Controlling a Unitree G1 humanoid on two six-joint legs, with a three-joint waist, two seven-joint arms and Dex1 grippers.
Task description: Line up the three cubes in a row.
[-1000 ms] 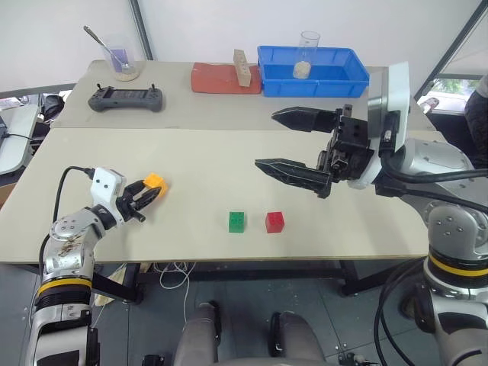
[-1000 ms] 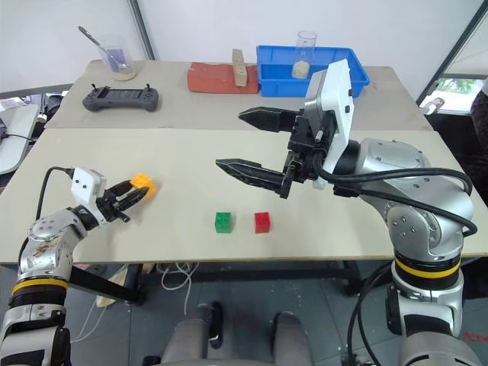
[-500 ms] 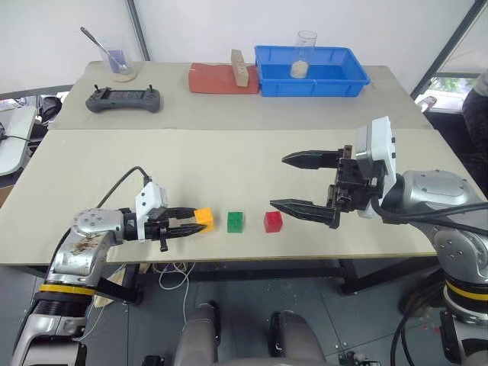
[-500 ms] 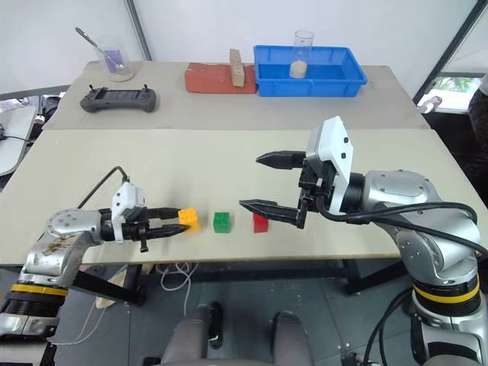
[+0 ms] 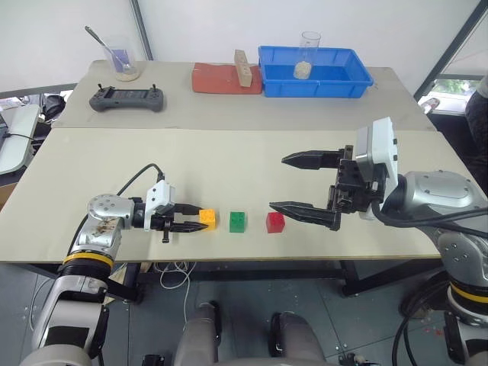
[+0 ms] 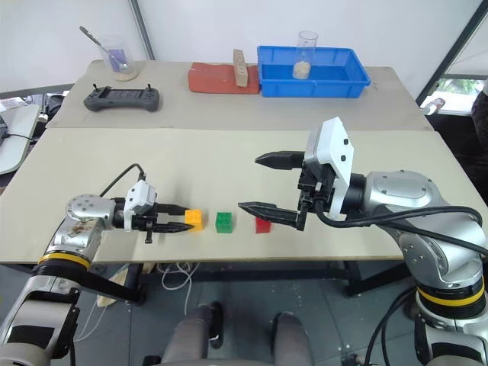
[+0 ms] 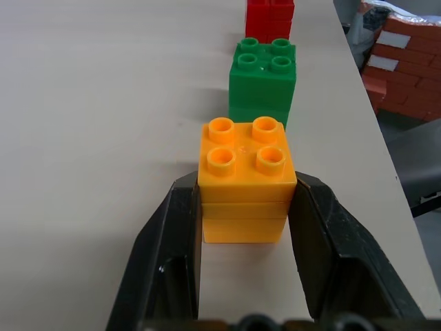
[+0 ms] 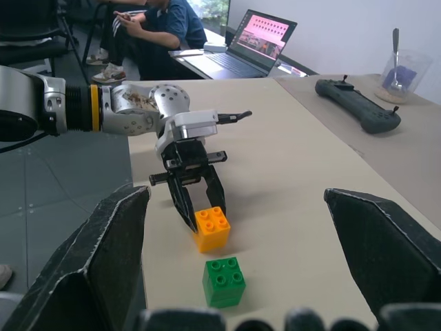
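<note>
My left gripper (image 5: 197, 222) is shut on the orange-yellow cube (image 5: 207, 218), low at the table's front, its fingers (image 7: 172, 248) pressing the cube's two sides (image 7: 248, 181). Just to its right stand the green cube (image 5: 237, 221) and then the red cube (image 5: 275, 222), the three studded cubes lying in one line near the front edge. The right gripper (image 5: 278, 183) hangs open above the table, to the right of the red cube, with nothing between its fingers. In the right wrist view the orange-yellow cube (image 8: 211, 229) sits a short gap from the green cube (image 8: 223, 281).
At the back stand a blue bin (image 5: 267, 55) holding a glass (image 5: 309, 53), a flat red slab (image 5: 216, 79) with a tan wooden block (image 5: 242, 67), a grey controller (image 5: 126, 99) and a cup with a spoon (image 5: 126, 65). The table's front edge (image 5: 252, 259) runs close below the cubes.
The left gripper carried the orange-yellow cube to the right, turning as it went, down beside the green cube. The right gripper sank early on, then held still and open.
</note>
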